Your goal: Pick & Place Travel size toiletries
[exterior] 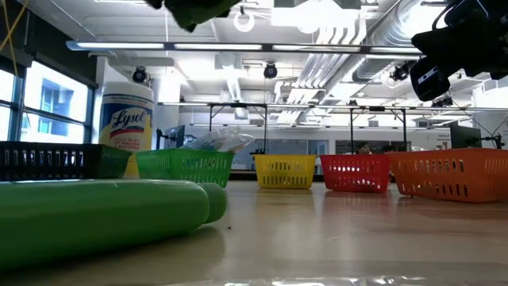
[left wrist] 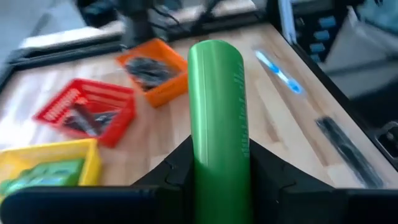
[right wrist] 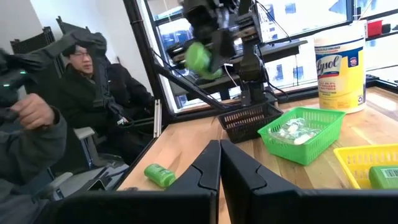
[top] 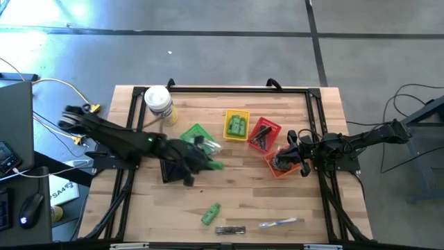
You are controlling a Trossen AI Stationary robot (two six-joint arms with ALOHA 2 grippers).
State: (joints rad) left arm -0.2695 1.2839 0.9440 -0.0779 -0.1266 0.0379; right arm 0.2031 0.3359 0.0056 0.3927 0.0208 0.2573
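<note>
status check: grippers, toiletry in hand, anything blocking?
Left gripper shut on green bottle, raised above the table near the green basket. Right gripper shut, empty, by the orange basket. Nothing seen in the way.

I see a bright green bottle [left wrist: 217, 124] between my left gripper's [left wrist: 214, 177] black fingers. The baskets run green [top: 196, 133], yellow [top: 236, 125], red [top: 264, 134] and orange [top: 281, 169], with a black one [right wrist: 249, 119] too. The wipes jar [exterior: 126, 119] is yellow with a white lid and blue lettering. The table [top: 312, 201] is pale wood.
</note>
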